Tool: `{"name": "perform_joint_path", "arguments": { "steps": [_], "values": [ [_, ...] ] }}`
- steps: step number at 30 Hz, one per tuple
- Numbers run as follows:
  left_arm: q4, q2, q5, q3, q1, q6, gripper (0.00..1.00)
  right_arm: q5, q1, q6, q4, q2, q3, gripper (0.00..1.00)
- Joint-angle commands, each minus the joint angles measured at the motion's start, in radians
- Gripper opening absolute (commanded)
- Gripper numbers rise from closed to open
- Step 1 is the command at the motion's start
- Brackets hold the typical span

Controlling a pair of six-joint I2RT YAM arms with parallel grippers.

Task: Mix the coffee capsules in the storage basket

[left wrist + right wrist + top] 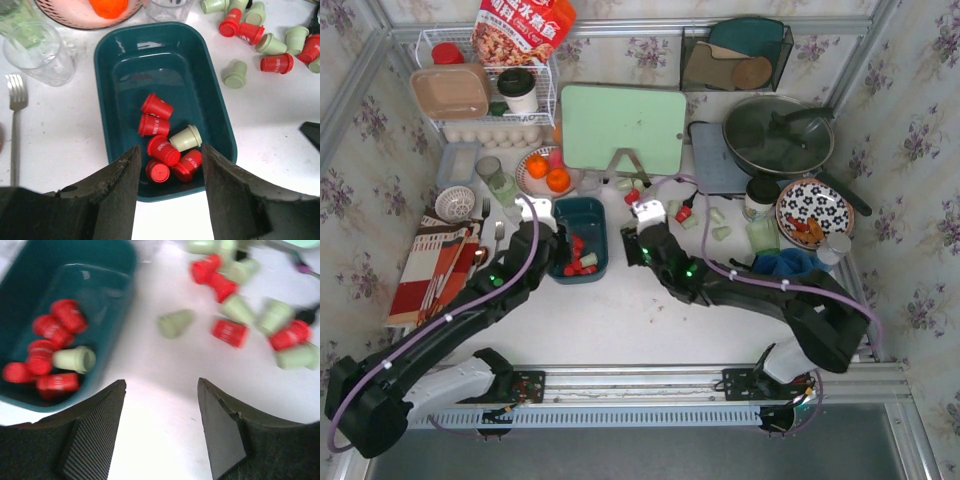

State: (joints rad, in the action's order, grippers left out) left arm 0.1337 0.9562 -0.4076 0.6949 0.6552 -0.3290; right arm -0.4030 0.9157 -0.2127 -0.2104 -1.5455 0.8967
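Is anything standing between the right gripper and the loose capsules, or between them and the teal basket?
Nothing visible. Only bare table lies between the open right gripper and the nearest green capsule, and between that capsule and the storage basket, whose low wall must be cleared.

Chinese characters on red bag; print on red capsules illegible

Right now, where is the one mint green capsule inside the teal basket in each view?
Top external: mint green capsule, near right part of the storage basket.
Left wrist: lower centre, among the red capsules.
Right wrist: left of centre, near the basket's right wall.
Shared landmark: the storage basket.
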Motion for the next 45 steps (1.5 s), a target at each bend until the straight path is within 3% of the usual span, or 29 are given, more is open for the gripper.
{"name": "perform_joint_path", "arguments": {
  "steps": [1,5,16,25,31,45],
  "values": [
    [0.016,0.084,0.080,0.057,0.000,-0.031,0.54,-0.296,-0.005,0.053,-0.219,0.134,-0.184,0.68],
    [0.031,0.211,0.163,0.141,0.001,-0.042,0.54,-0.413,-0.008,0.077,-0.346,0.232,-0.347,0.71],
    [0.124,0.642,0.332,0.485,0.027,0.025,0.54,-0.469,-0.015,0.157,-0.336,0.425,-0.397,0.72],
    [0.273,0.978,0.326,0.833,0.026,0.089,0.54,-0.485,-0.064,0.228,-0.460,0.504,-0.488,0.73],
    [0.355,1.167,0.333,1.025,0.019,0.103,0.54,-0.476,-0.074,0.215,-0.425,0.499,-0.470,0.73],
    [0.412,1.335,0.342,1.140,-0.012,0.063,0.52,-0.452,-0.076,0.213,-0.422,0.490,-0.469,0.74]
  ]
}}
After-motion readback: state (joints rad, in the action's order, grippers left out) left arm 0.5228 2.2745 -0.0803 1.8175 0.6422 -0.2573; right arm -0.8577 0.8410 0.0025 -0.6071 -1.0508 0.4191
